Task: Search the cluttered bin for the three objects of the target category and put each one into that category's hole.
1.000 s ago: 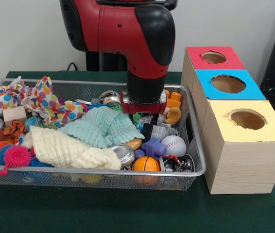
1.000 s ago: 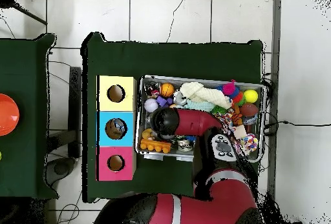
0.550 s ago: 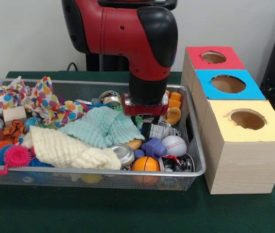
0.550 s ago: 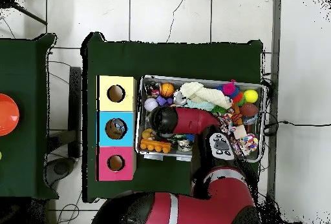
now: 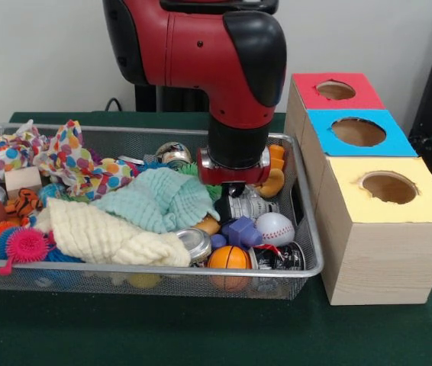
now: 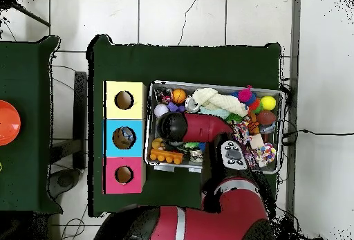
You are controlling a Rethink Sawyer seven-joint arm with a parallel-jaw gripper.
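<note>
Shifted slightly toward the boxes, the gripper hangs just above a can; finger state unreadable, so descend squarely before closing.

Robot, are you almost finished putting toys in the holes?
Not nearly. The blue box's hole seems to hold something already; the yellow and red holes look empty. Right now the arm hangs low over the bin, above a small can, carrying nothing that shows. The bin is full of toys, so searching and dropping remain.
</note>
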